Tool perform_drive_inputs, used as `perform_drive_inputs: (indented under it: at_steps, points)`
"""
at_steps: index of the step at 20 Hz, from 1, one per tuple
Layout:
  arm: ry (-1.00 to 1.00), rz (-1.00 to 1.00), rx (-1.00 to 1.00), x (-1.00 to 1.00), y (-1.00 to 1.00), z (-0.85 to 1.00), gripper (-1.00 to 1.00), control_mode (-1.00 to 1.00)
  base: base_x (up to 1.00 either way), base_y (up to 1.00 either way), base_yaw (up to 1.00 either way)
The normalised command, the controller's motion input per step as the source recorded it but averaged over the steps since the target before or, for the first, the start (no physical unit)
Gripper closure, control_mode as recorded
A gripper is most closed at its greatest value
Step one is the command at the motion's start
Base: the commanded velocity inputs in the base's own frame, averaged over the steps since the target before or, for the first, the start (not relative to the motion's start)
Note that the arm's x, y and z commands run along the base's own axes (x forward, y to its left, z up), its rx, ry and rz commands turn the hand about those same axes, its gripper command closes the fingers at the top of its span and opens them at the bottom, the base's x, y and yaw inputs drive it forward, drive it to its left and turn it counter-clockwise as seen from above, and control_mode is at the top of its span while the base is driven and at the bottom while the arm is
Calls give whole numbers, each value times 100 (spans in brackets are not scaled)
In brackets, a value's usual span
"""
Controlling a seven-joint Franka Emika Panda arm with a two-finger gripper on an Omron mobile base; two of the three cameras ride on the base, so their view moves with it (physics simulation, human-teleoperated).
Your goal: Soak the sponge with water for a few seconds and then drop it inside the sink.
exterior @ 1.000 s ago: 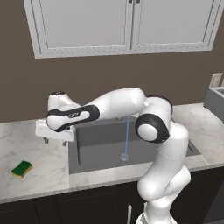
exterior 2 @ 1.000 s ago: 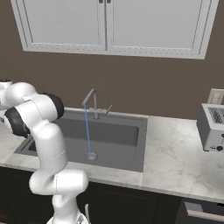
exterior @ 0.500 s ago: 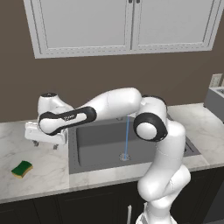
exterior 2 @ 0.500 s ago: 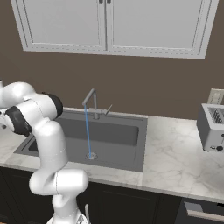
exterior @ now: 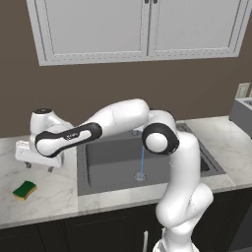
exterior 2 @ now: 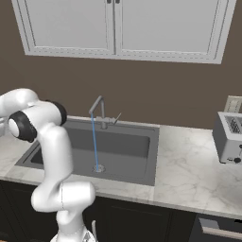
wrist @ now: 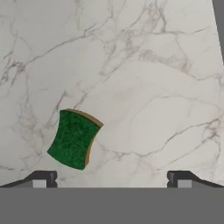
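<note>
On marble counter (wrist: 144, 87), sponge (wrist: 73, 138) lengthwise toward gripper (wrist: 109, 178).

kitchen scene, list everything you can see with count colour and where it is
sponge: 1, dark green top over yellow, flat on the counter left of the sink, nothing touching it
water: 1 thin light-blue stream, falling from the faucet to the drain
sink: 1, dark grey basin set into the counter
faucet: 1, slim grey, at the back edge of the sink
drain: 1, round metal, in the sink floor
counter: 1, white marble, on both sides of the sink
toaster: 1, silver-grey, on the counter right of the sink
wall cabinets: 1 pair of light grey doors, above the sink
gripper: 1, white with dark fingertips, open, above the counter beside the sponge
</note>
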Motion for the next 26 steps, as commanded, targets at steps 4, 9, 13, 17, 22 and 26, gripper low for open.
perform_drive_inputs:
  at_steps: [4, 9, 13, 17, 22, 26]
  points:
    - [-7, 0, 0, 0, 43, -20, -100, -100, 0, 0, 0]
    - [-3, 0, 0, 0, 41, -30, -100, -100, 0, 0, 0]
    - [0, 0, 0, 0, 26, -5, -100, -100, 0, 0, 0]
    - [1, 0, 0, 0, 18, 0, -100, -100, 0, 0, 0]
    - [0, 0, 0, 0, 8, -6, -100, -100, 0, 0, 0]
    - [-1, -3, 0, 1, 0, -10, -100, -100, 0, 0, 0]
